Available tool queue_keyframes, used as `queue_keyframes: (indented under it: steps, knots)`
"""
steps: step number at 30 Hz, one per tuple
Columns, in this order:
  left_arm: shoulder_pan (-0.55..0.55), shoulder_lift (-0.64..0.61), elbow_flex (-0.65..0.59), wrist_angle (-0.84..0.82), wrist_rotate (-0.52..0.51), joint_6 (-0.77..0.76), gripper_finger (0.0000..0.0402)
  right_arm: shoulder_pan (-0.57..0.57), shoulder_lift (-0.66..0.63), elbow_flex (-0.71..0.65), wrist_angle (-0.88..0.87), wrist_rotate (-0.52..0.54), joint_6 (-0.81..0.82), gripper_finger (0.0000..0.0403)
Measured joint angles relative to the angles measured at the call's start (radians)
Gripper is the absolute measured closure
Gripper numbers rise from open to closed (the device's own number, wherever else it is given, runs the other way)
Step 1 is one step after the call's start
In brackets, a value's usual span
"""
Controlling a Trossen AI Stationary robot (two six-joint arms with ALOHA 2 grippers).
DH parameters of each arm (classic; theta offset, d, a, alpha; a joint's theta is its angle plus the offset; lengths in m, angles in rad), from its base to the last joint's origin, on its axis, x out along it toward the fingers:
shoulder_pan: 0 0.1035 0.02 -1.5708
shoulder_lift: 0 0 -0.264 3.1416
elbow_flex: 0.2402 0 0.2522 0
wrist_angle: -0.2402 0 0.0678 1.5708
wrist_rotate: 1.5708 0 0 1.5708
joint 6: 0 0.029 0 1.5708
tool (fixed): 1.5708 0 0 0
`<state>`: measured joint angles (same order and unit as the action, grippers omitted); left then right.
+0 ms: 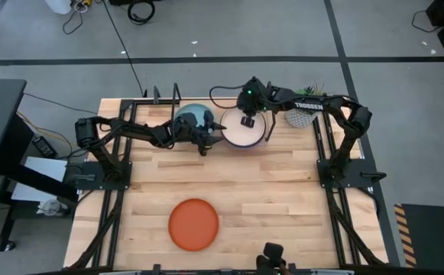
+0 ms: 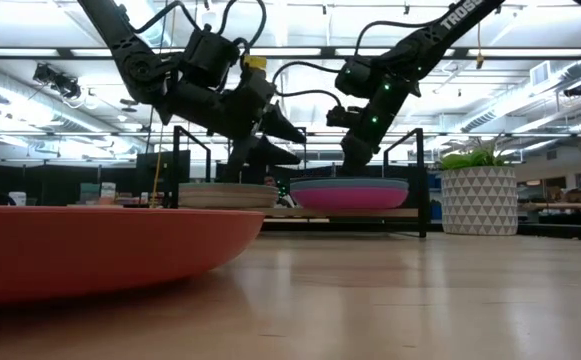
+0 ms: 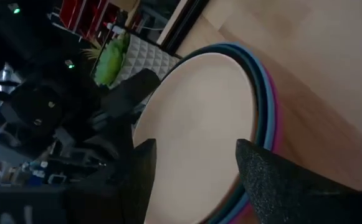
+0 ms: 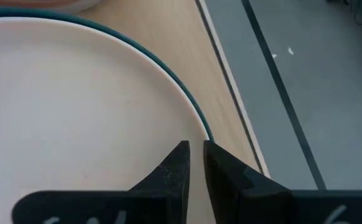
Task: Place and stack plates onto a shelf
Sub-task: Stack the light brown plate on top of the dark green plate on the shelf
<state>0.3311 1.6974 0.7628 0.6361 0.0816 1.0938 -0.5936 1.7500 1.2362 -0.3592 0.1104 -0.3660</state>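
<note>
On the shelf [image 1: 154, 98] at the table's far edge stand two stacks of plates. The right stack [image 2: 350, 192] has a cream plate [image 1: 242, 131] on top, with teal, blue and pink rims [image 3: 269, 106] under it. The left stack [image 2: 225, 194] is topped by a light teal plate [image 1: 193, 116]. An orange plate [image 1: 193, 224] lies alone near the table's near edge. My right gripper [image 4: 196, 158] is nearly shut, pointing down at the cream plate's rim [image 4: 193, 109]. My left gripper [image 3: 196, 165] is open, between the two stacks and above them, facing the cream plate [image 3: 199, 112]. My right gripper's nearly shut fingers [image 4: 174, 165] come from above at the cream plate's far rim [image 4: 200, 127]. I cannot tell whether they touch it. The plate lies flat on the right stack.
A potted green plant [image 1: 304, 114] in a white patterned pot stands at the shelf's right end, close to my right arm. The shelf's black posts [image 2: 420, 180] rise beside the stacks. Bare tabletop [image 1: 283, 198] spreads between the shelf and the orange plate.
</note>
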Motion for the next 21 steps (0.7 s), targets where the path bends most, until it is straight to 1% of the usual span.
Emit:
queue_keyframes:
  steps: [4,8,10,12,16,18,21]
  knots:
    - [0.001,0.000,0.015,0.001,-0.001,-0.091,0.0175,-0.004,-0.001,0.002,-0.001,0.004,0.004,0.0349]
    - [0.005,0.000,0.045,-0.025,-0.015,-0.234,0.0175,0.023,-0.027,0.049,-0.070,0.002,0.005,0.0349]
    - [0.013,0.000,0.076,-0.085,-0.045,-0.316,0.0175,0.045,-0.042,0.082,-0.154,0.001,0.017,0.0349]
    - [0.030,0.000,0.120,-0.189,-0.070,-0.392,0.0175,0.066,-0.042,0.098,-0.240,0.022,0.022,0.0348]
    - [0.079,0.031,0.237,-0.354,-0.074,-0.539,0.0175,0.087,-0.039,0.101,-0.305,0.069,-0.006,0.0345]
    - [0.095,0.055,0.281,-0.405,-0.055,-0.581,0.0175,0.088,-0.037,0.101,-0.336,0.077,-0.063,0.0338]
    - [0.100,0.065,0.304,-0.439,0.014,-0.564,0.0175,0.075,-0.037,0.101,-0.370,0.078,-0.124,0.0315]
